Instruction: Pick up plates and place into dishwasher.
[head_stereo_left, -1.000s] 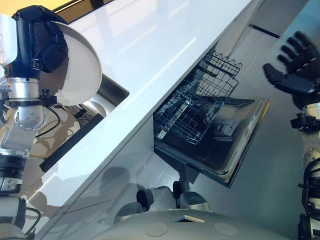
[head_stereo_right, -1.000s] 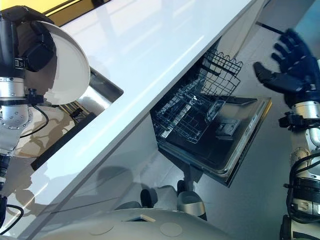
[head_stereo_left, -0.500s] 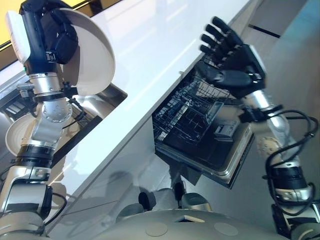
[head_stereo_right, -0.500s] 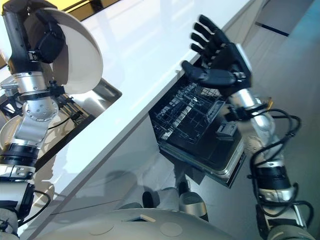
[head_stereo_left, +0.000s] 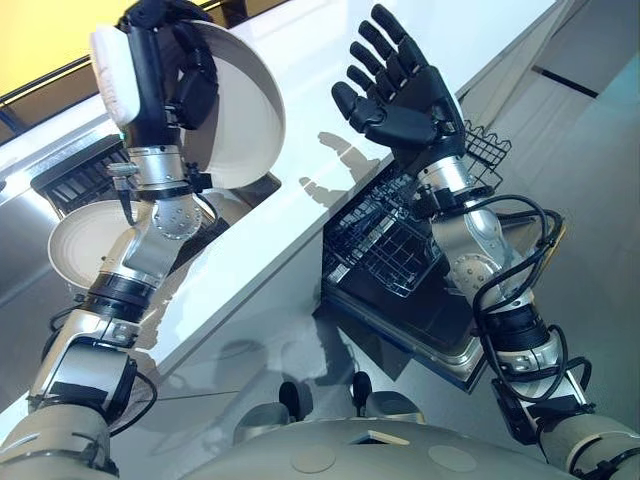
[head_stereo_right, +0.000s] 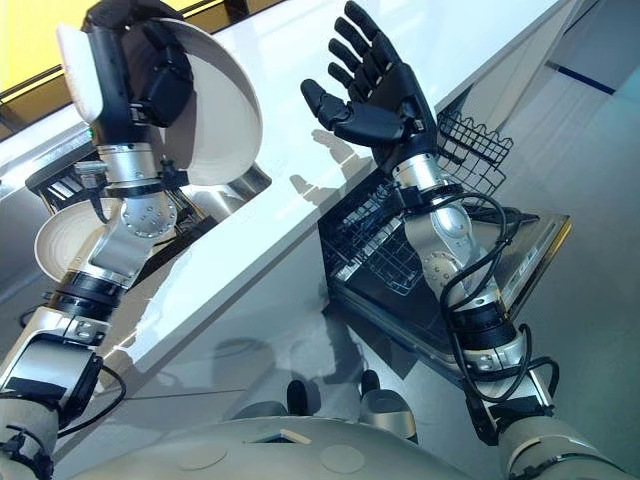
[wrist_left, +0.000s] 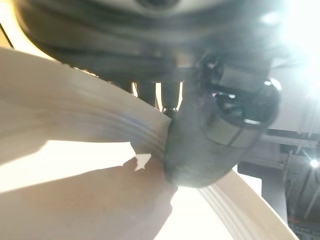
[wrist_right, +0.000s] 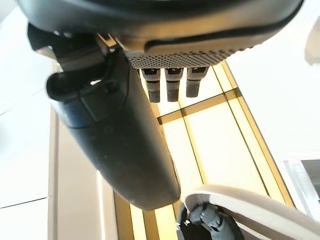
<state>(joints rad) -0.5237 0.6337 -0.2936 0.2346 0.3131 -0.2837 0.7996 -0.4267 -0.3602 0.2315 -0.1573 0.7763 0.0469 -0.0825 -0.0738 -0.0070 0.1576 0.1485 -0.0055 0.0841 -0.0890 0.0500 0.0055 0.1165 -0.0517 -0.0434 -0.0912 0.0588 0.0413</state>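
Observation:
My left hand (head_stereo_left: 165, 65) is raised at the upper left, shut on the rim of a white plate (head_stereo_left: 240, 115) that it holds on edge above the counter. In the left wrist view the thumb (wrist_left: 200, 145) presses on the plate's inner face (wrist_left: 75, 200). My right hand (head_stereo_left: 405, 90) is up beside the plate, open with its fingers spread and its palm turned toward the plate, a short gap between them. The right wrist view shows the plate's rim (wrist_right: 250, 205) just past the straight thumb (wrist_right: 120, 140). Below the right arm, the dishwasher's wire rack (head_stereo_left: 385, 250) is pulled out over its lowered door (head_stereo_left: 445, 335).
A second white plate (head_stereo_left: 85, 245) lies by the sink (head_stereo_left: 235, 200) at the left, under my left arm. The long white counter (head_stereo_left: 310, 50) runs diagonally, its edge overhanging the dishwasher. A dark slotted panel (head_stereo_left: 75, 175) sits behind the sink.
My right hand has swung up from the right, over the dishwasher, to beside the plate. The left hand has carried the plate rightward toward it. The camera has shifted as well.

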